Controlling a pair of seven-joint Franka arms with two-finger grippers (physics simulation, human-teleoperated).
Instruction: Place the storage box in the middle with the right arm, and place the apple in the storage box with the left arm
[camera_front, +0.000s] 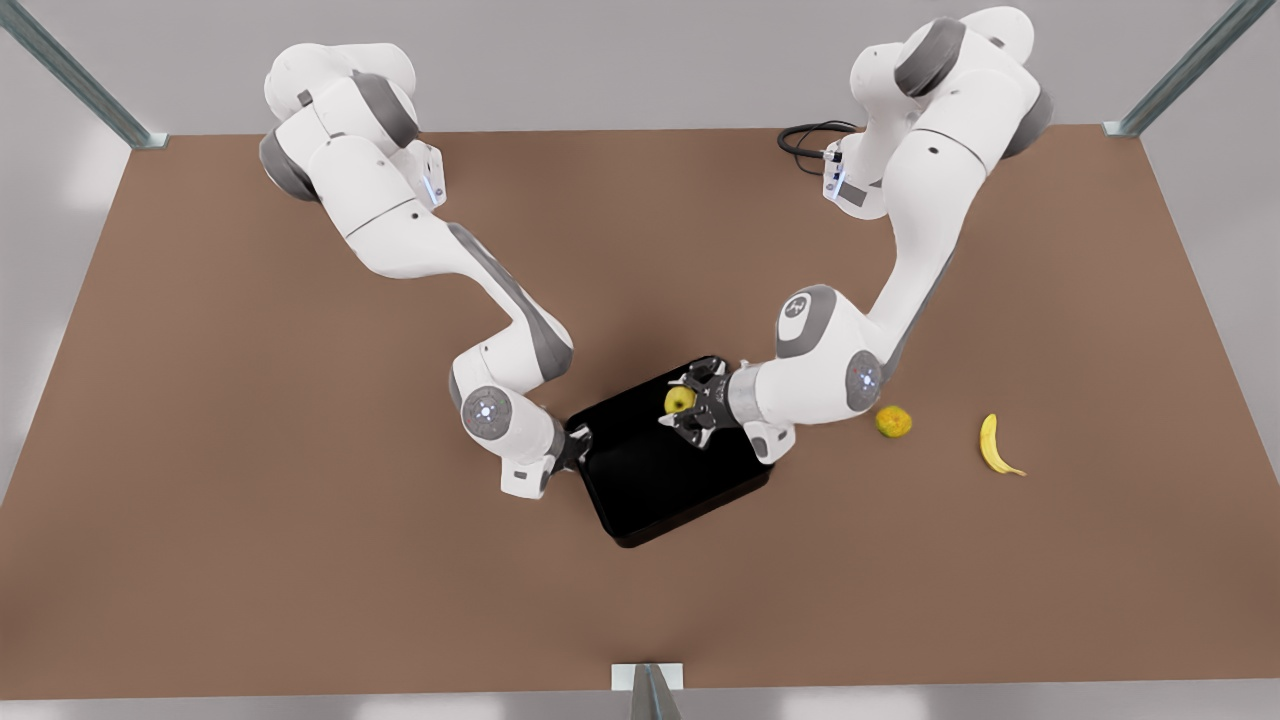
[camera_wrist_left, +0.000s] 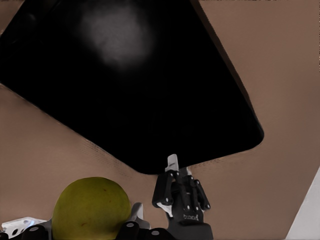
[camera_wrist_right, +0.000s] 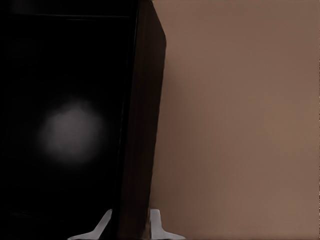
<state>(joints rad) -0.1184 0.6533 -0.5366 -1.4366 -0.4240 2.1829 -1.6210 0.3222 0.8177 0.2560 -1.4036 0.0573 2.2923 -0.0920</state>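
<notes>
One apple (camera_front: 680, 400), one storage box (camera_front: 660, 475), two grippers

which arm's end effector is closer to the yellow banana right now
Left. The left end effector holds the yellow-green apple over the black storage box, on the side toward the yellow banana. The right end effector grips the box's opposite wall.
</notes>
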